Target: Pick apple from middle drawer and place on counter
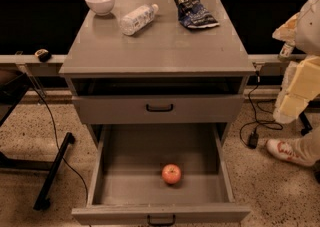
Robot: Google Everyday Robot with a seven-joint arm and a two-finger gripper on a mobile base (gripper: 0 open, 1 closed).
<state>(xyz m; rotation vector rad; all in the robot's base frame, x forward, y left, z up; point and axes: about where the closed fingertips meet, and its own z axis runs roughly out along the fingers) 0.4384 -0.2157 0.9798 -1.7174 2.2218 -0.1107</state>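
Note:
The apple, small and red with yellowish patches, lies on the floor of the middle drawer, a little right of centre and toward the front. That deep grey drawer is pulled fully open, and its black handle shows at the bottom edge. The drawer above it is shut. The counter is the flat grey top of the cabinet. My arm and gripper hang at the right edge of the view, right of the cabinet at about the height of the upper drawer, well apart from the apple.
On the counter's back part stand a white bowl, a clear plastic bottle lying on its side and a dark blue chip bag. A person's shoe and cables are on the floor at right. A black stand is at left.

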